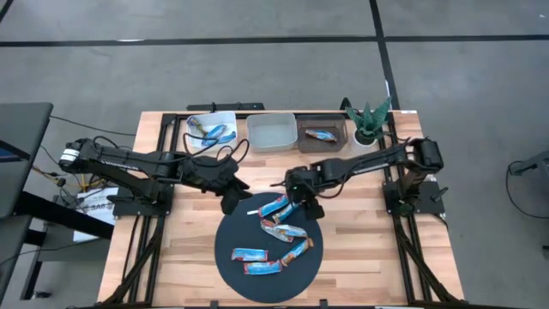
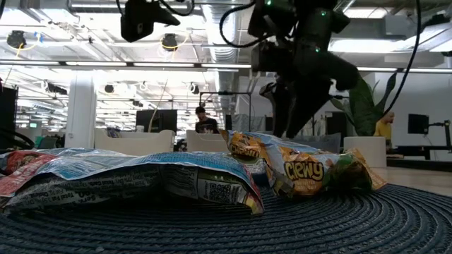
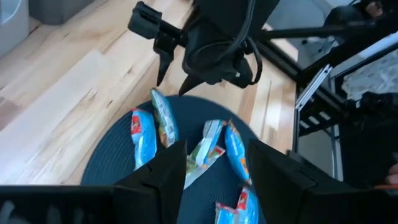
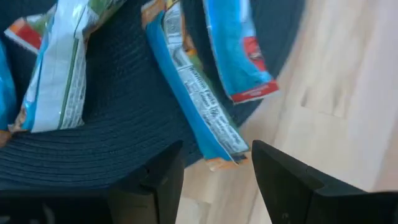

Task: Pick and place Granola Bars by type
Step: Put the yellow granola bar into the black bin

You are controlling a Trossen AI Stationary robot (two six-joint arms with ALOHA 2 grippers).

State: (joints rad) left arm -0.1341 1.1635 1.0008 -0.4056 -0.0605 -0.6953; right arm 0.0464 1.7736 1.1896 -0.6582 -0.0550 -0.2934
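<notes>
Granola Bars (image 1: 276,233) lie scattered on the dark round mat (image 1: 230,268) in the middle of the wooden table (image 1: 154,257), with a few more already sorted into the containers along the far edge: some in the white tray (image 1: 199,142) and one in the brown tray (image 1: 335,143). The empty grey bin (image 1: 272,143) sits between them. The right gripper (image 4: 211,165) hangs over the far edge of the mat, its fingers spread apart with nothing between them, and a blue-wrapped bar (image 4: 193,93) lies just ahead of and below the gap. The left gripper (image 3: 214,162) waits beside the mat on the other side, also spread open and empty, looking across at the pile.

To me this looks like the reach for the next bar. The right pincer would need to drop straight down so the bar's narrow width sits between the fingers, then close, lift and carry it to the matching container.
</notes>
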